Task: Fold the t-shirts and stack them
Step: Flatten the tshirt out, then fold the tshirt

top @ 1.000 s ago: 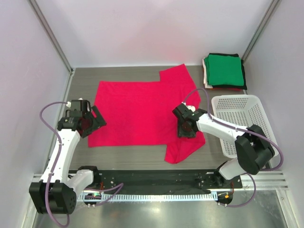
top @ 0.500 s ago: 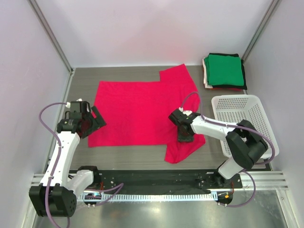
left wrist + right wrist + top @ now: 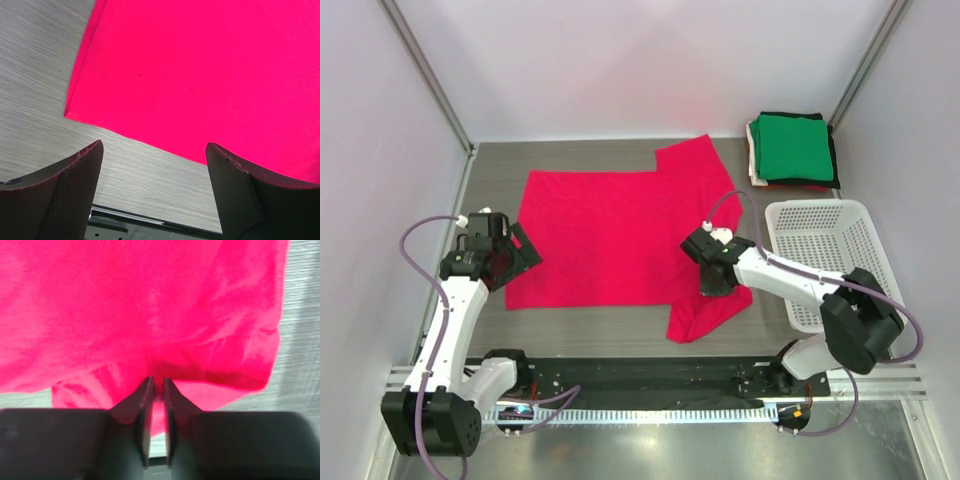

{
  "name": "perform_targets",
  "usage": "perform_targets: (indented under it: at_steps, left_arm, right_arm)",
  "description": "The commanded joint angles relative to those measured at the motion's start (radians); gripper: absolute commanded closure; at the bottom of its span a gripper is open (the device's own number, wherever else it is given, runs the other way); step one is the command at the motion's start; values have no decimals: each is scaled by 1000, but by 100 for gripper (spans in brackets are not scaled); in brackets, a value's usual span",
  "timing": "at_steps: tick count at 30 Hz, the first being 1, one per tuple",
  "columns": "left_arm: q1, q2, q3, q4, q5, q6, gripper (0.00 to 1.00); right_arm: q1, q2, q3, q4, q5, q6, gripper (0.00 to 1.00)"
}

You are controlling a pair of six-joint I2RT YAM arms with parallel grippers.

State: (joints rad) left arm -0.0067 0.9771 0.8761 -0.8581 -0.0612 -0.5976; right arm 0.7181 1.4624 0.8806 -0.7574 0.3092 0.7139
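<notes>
**Near the table's right side, a gripper is nipping the pink shirt's sleeve**

Across the middle of the brushed grey table [image 3: 590,322], a bright red-pink cloth t-shirt [image 3: 605,235] is lying spread flat, its near right sleeve rumpled toward the arms. The right gripper [image 3: 156,386] is pressing down on that rumpled part. Its fingers are nearly together, with what looks like a ridge of cloth caught between the tips, though the pinch itself is hard to make out. The left gripper [image 3: 152,150] is hovering with its fingers wide apart over the shirt's near left corner, touching nothing. At the far right corner, a stack of folded square t-shirts [image 3: 792,148], green on top, is sitting just beyond a white plastic mesh basket [image 3: 817,206].
</notes>
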Motion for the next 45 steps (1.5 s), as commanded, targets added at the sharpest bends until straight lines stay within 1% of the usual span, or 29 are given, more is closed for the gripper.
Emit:
perform_targets:
  at_steps: [1,2,4,5,7,9,10,15,19,21,23,24,28,30,33,37,39,40,45]
  left_arm:
    - [2,-15,18,-21,-54,-30,16]
    - [2,-17,20,-28,-77,-45,16]
    - [2,-20,9,-61,-116,-137,17]
    - [2,-21,1,-74,-155,-169,17]
    - [2,-26,-34,-111,-184,-278,19]
    - [2,-37,-69,-121,-212,-344,20]
    - [40,-44,-113,-114,-215,-394,21]
    - [99,-31,-215,-43,-219,-485,26]
    - [177,-32,-282,39,-226,-492,28]
    - [198,-46,-304,98,-230,-492,28]
    - [203,-49,-328,134,-239,-498,29]
    - [203,-45,-347,177,-238,-499,30]
    - [203,12,-362,228,-261,-508,37]
    - [202,47,-370,254,-269,-508,39]
    - [203,67,-384,284,-275,-508,45]
    - [203,90,-393,304,-287,-510,58]
    - [203,98,-394,317,-285,-508,61]
    - [203,101,-394,320,-284,-508,66]
    - [202,124,-394,350,-282,-502,67]
  right_arm:
    - [6,-72,-11,-33,33,18,82]
    - [6,-92,-26,-33,28,19,91]
    - [6,-111,-54,-30,18,22,99]
    - [6,-137,-64,-28,13,27,99]
    - [6,-175,-100,-20,-2,44,99]
    - [6,-235,-121,-16,-13,56,99]
    - [6,-255,-132,-10,-22,68,99]
    - [6,-355,-177,-3,-67,91,99]
    - [6,-413,-196,4,-84,93,99]
    - [6,-418,-201,9,-91,91,99]
    - [6,-419,-209,23,-105,90,99]
    - [6,-418,-212,27,-108,85,99]
    - [6,-407,-216,43,-116,75,99]
    - [6,-407,-216,46,-113,68,99]
    - [6,-415,-221,46,-104,65,99]
    - [4,-421,-226,44,-104,68,99]
    - [6,-424,-223,43,-104,68,99]
    - [6,-424,-221,38,-102,68,99]
    - [6,-421,-216,35,-97,68,99]
